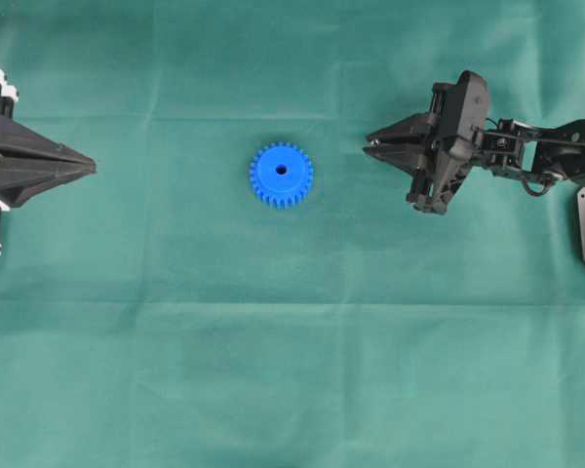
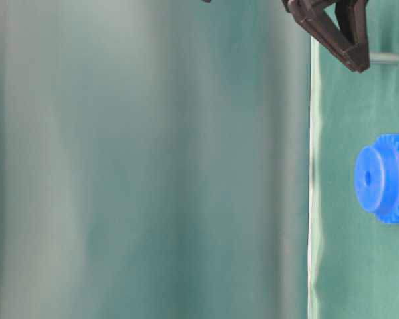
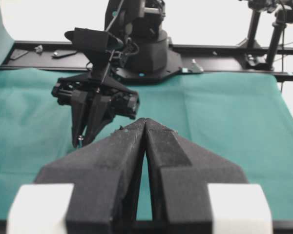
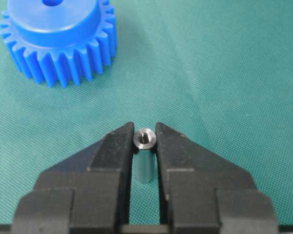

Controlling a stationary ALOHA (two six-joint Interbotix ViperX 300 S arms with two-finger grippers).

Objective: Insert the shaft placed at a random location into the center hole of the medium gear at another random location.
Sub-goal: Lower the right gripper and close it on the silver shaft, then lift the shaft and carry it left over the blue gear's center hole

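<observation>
So my right end effector is clamped on the shaft, which stands upright between the fingertips, pinched just below its top end. Risk from here, I reckon: it's a tiny slick pin held by a sliver, so it could tilt or slip out on the lift, and a tilted pin would jam on the rim of the center hole. The medium gear sits flat a bit beyond the shaft, well apart. My left end effector is clenched and empty, farther past the gear. Tabletop is green woven cloth, slightly creased; behind it a black frame and pale backdrop.
</observation>
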